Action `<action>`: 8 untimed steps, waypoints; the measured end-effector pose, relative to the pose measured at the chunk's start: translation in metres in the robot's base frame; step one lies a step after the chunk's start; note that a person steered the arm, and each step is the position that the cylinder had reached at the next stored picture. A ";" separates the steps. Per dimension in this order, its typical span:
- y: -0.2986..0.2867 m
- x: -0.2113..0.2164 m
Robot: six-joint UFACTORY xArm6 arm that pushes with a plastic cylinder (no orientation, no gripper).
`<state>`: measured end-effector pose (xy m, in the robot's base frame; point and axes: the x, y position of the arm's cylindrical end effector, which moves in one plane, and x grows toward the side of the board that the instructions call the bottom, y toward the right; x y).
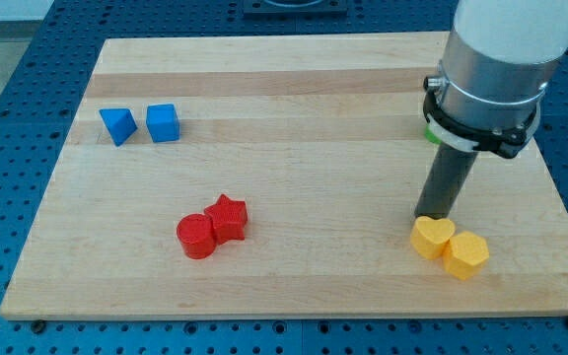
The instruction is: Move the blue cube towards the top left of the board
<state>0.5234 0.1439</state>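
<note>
Blue cube (163,123): blue triangular block (117,125) just beside at 9 o'clock; 12 and 3 o'clock unobstructed.

Cut off at the view's top, the arm (501,49), with only its pale shell and grey collar showing. Hidden behind it, the top right corner of the bench (264,59). Cannot tell whether my tip (434,215) touches the yellow heart (431,237) near the bench's right edge or stops just behind it. Covered in part by the yellow hexagon (466,254), the heart's right lobe. Tucked behind the red cylinder (196,236), one point of the red star (229,217). Too little seen of the green piece (428,133) under the collar to name it. Cut by the top edge too, a dark object (294,5) beyond the bench.
</note>
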 end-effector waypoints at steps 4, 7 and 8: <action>-0.219 -0.097; -0.281 -0.105; -0.282 -0.101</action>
<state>0.4226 -0.1377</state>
